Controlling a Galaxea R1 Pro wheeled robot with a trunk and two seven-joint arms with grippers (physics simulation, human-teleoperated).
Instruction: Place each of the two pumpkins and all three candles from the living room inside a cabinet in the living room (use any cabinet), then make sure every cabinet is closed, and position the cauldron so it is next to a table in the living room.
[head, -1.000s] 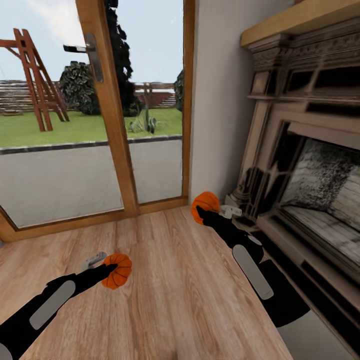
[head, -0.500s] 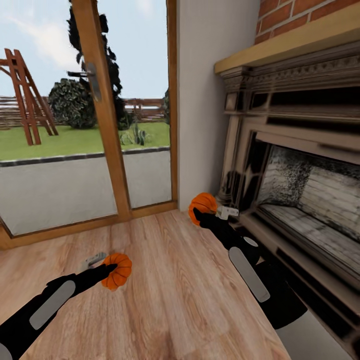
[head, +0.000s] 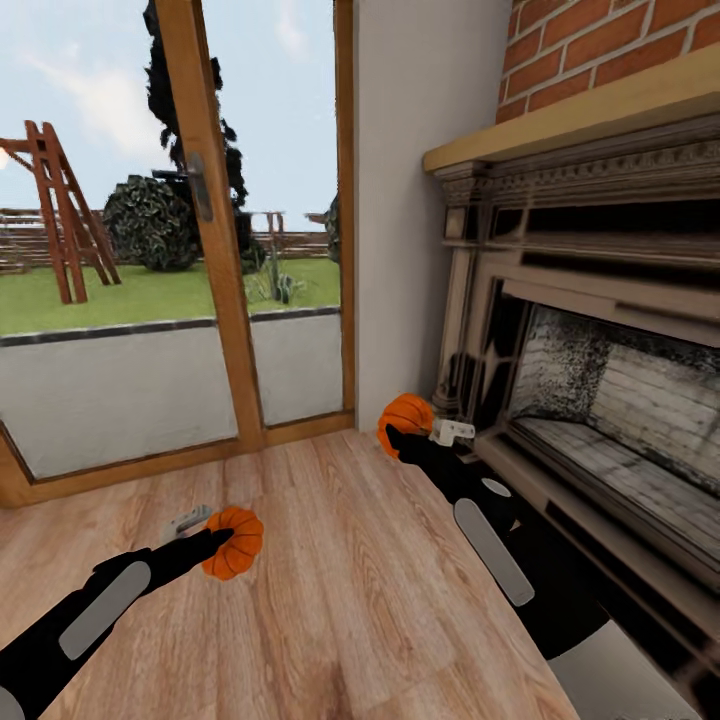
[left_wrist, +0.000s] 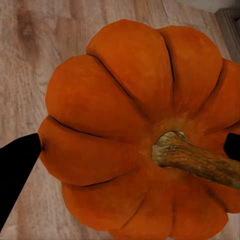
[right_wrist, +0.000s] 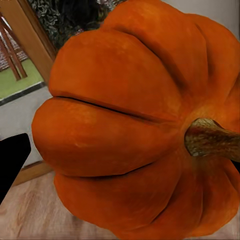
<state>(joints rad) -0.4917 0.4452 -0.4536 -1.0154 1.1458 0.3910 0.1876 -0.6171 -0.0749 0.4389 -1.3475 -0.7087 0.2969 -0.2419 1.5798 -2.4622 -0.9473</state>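
Note:
Each arm carries a ribbed orange pumpkin above the light wood floor. My left gripper (head: 222, 541) is shut on one pumpkin (head: 235, 543) at the lower left of the head view; up close that pumpkin (left_wrist: 135, 135) shows its brown stem, with a black fingertip (left_wrist: 17, 165) against its side. My right gripper (head: 398, 432) is shut on the other pumpkin (head: 405, 420), held in front of the fireplace's left post. The right wrist view has this pumpkin (right_wrist: 135, 125) pressed by a black fingertip (right_wrist: 12, 160). The candles, cabinet, cauldron and table are out of view.
A red brick fireplace (head: 600, 330) with a pale wood mantel and a dark carved surround stands at the right, close to my right arm. Wood-framed glass doors (head: 210, 300) with a handle face the garden. A white wall strip (head: 410, 220) separates them. Wood plank floor (head: 330, 600) lies ahead.
The head view has swung right and tilted up, so the doors slid left and the brick above the mantel came into sight. Both grippers keep their pumpkins in the same poses.

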